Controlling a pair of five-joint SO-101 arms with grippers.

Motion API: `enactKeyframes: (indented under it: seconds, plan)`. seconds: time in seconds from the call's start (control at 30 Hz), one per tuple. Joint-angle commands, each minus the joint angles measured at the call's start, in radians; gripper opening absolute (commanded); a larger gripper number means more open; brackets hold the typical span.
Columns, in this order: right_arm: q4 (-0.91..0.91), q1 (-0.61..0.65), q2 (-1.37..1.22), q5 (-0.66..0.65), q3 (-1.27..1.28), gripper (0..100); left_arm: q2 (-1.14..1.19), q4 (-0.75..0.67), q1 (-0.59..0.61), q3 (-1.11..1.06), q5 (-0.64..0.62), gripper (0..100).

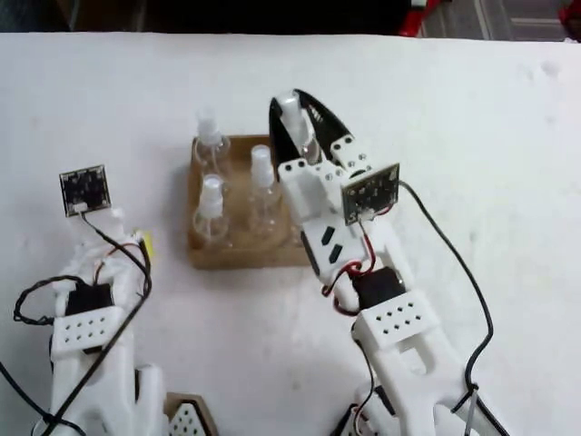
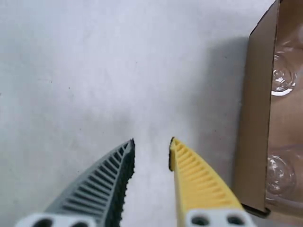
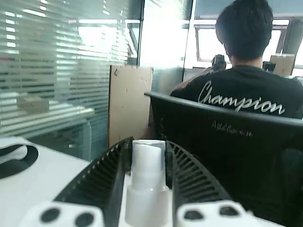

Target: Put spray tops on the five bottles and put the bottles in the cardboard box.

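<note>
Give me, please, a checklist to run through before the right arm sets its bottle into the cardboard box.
1. Right claw shut on the held bottle: ok.
2. Spray top on that bottle: ok.
3. Held bottle above the cardboard box, not past its far rim: cannot tell.
4. Three boxed bottles upright, tops on: ok.
5. Bare floor free in the box: ok, near its back right corner.
6. Left claw open over the table, beside the box, out of the way: ok.
</note>
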State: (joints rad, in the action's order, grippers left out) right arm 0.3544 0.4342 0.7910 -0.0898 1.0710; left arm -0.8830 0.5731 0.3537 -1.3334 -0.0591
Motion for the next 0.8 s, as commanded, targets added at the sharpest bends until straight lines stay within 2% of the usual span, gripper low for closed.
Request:
enactKeyframes:
  seconds: [0.0,0.57,0.77]
  plan:
    - [0.024,-0.004,-0.001,-0.006,0.008,1.6,-0.012,-0.014,-0.016,0.006,0.012,12]
    - [0.019,-0.030,0.001,-0.006,0.117,1.8,-0.012,-0.014,-0.012,0.006,0.012,12]
    - [0.019,-0.021,0.077,-0.006,0.189,2.0,-0.012,-0.014,-0.013,0.006,0.012,12]
